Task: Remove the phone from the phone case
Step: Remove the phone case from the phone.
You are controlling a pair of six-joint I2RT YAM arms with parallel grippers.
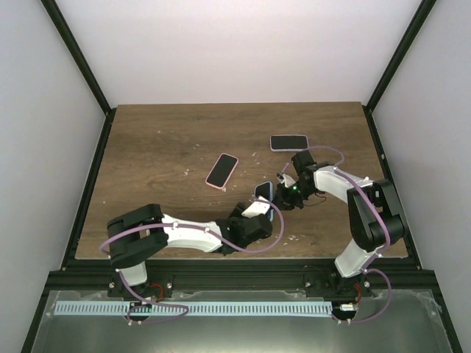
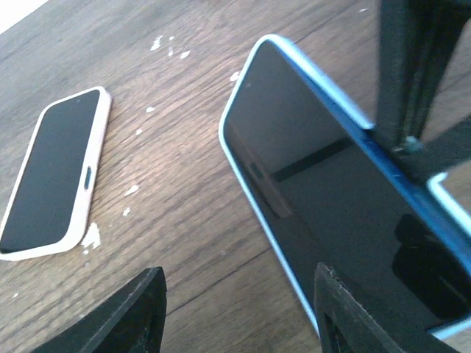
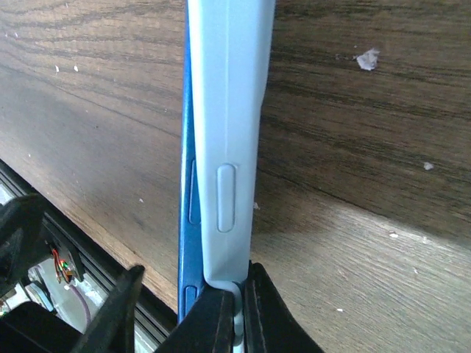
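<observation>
We take this to be the peeling stage. The phone (image 2: 324, 213) stands tilted up between the two arms, near the front middle of the wooden surface (image 1: 162, 147), and it sits only partly in its light blue phone case (image 3: 229, 110). In the right wrist view a darker blue side of the handset shows beside the pale case wall, which suggests that one long edge is already out. The right hand (image 3: 239, 320) is closed almost completely, its fingers pinching the thin rim of the case. We judge it grips there so that the case can be bent away from the handset. The left hand (image 2: 243, 316) is spread wide, its fingers both on the screen side of the phone and clamped on nothing that we can see. That wide stance looks meant to take the handset across its width once the case lets go. We cannot tell whether the phone's lower end touches the surface. A pink-cased phone (image 1: 221, 170) and a third phone (image 1: 288, 142) lie flat farther back, apart from the work, so we expect no interference from them.
</observation>
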